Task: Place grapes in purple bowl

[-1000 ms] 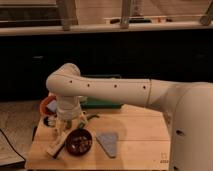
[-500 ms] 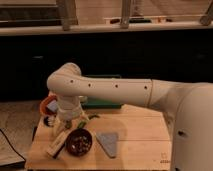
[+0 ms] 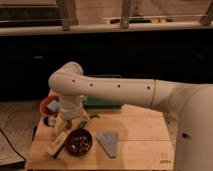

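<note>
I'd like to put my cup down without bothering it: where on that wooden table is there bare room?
The right half of the table is bare, from the grey wedge to the right edge and back toward the green bin. The left is crowded: the gripper hangs beside the purple bowl, with the orange-red bowl behind.

Single elevated view from beside robot body [image 3: 192,130] at lower right, facing down across near table [image 3: 140,125]; gripper [image 3: 70,126] lower left, jaws apart.
</note>
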Robot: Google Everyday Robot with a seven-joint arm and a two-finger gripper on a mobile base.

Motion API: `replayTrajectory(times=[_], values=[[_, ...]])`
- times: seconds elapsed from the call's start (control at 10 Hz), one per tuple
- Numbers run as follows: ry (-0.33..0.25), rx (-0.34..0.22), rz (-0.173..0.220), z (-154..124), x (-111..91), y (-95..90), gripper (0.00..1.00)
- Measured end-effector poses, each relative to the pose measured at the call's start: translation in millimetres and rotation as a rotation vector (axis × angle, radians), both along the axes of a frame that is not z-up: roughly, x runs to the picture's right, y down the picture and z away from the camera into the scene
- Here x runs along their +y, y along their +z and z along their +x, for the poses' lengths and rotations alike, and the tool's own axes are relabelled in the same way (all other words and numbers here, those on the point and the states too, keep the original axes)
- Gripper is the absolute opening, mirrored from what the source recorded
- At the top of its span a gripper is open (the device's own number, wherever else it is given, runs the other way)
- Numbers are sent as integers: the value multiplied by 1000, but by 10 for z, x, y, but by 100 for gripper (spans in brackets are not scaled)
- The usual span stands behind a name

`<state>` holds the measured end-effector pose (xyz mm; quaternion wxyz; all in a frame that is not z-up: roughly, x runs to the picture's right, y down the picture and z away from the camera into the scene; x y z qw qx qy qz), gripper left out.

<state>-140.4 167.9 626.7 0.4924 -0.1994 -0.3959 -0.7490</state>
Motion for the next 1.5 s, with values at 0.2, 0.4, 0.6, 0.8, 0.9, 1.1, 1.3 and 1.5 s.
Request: replayTrajectory(times=[0.2, 0.4, 0.6, 0.8, 0.9, 1.1, 1.3, 1.5], values=[[3, -5, 5, 17, -22, -11, 80], [2, -8, 7, 38, -30, -14, 80], [4, -10, 9, 49, -42, -17, 80], [4, -10, 8, 46, -41, -18, 80], [4, -10, 9, 47, -42, -18, 80], [4, -10, 9, 46, -42, -18, 80], [4, -10, 9, 47, -42, -18, 80], [4, -10, 8, 47, -42, -18, 80]])
